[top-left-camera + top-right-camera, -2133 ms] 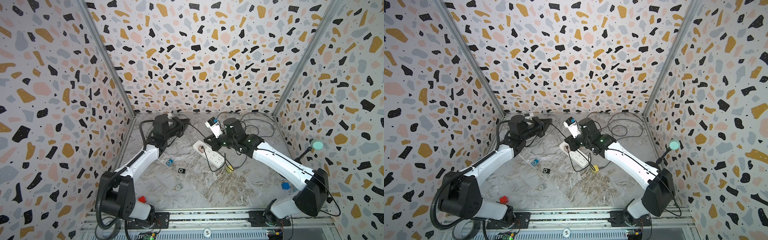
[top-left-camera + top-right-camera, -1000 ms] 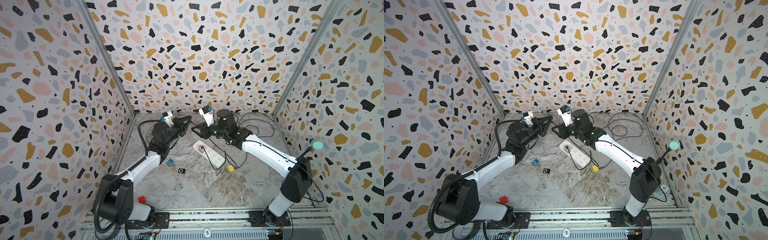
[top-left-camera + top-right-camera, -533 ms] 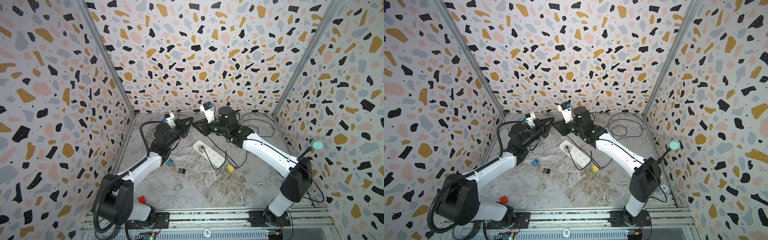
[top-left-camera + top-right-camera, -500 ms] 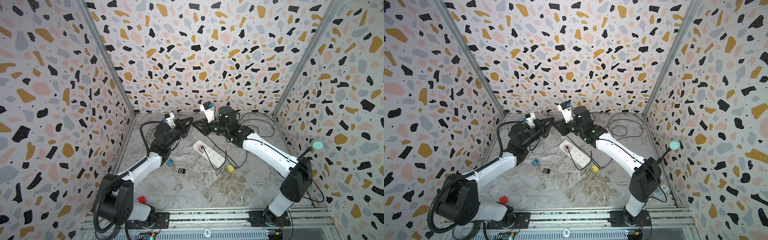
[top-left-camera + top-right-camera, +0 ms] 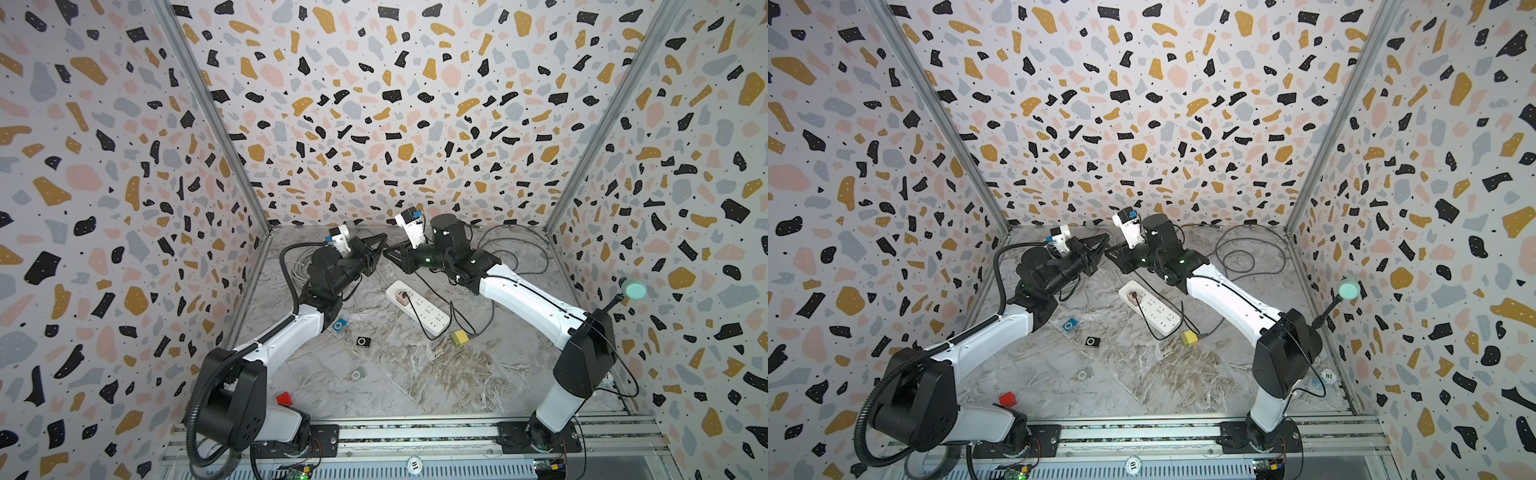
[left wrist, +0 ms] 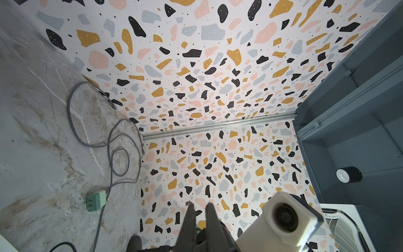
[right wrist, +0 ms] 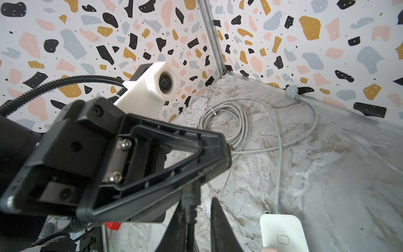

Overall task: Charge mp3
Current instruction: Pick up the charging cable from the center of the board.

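Players: three small music players are laid flat on the worktop (image 5: 415,386), left of the power strip (image 5: 417,307). The blue player (image 5: 339,325) is beside the left forearm, the black player (image 5: 363,341) near it, and the silver player (image 5: 357,375) closest to the front edge. None is touched, and which one is meant cannot be told.
Cable: a thin black cable (image 7: 188,197) is seen running up between the fingers of the right gripper (image 7: 201,205). Its far end is judged to be plugged in at the strip's back end.
Left gripper (image 6: 199,207): clenched and raised over the back of the worktop, tip to tip with the right gripper. A scrap is seen at one fingertip, too small to be named.
Right gripper: slightly open about the cable, which is not firmly pinched.
Player handling: judged light, hard-cased, smooth and low-lying, so easily pushed away. Each is best taken by two opposite side edges, with the socket end left clear.
Cable handling: judged limp along its length and stiff only at the plug. It is best held on the plug body, just behind the tip.
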`<state>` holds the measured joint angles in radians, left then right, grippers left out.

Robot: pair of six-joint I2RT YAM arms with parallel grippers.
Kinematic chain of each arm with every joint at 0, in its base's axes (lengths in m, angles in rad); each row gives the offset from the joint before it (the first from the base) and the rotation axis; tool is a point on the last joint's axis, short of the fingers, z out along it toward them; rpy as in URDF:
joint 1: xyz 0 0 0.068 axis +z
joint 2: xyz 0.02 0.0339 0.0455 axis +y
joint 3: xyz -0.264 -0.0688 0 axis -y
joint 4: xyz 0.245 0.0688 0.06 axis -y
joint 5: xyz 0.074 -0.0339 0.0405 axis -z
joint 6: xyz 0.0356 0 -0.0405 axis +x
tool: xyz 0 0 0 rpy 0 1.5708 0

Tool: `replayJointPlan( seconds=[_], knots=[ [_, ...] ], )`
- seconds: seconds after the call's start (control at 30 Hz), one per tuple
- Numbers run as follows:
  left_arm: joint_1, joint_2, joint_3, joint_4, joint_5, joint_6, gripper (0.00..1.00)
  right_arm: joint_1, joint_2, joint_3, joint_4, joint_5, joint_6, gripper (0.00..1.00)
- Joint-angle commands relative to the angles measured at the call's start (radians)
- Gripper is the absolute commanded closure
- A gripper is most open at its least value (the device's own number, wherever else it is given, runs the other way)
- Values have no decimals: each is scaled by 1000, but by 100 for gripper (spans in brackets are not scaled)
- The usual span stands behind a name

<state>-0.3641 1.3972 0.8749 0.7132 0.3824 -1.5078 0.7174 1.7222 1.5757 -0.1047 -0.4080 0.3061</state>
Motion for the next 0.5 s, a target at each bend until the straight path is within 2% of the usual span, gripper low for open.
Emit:
replayJointPlan(
  seconds=[0.0,0.33,0.47],
  knots=[
    [-5,-27,-11,62,10,0,100,-4,-17,53,-10,0,-13,80],
    [-10,-23,-24,59,6,0,100,-4,-13,76,-23,-1,-26,77],
    [-11,-18,-21,60,7,1,100,-4,-10,79,-29,-8,-28,81]
  ],
)
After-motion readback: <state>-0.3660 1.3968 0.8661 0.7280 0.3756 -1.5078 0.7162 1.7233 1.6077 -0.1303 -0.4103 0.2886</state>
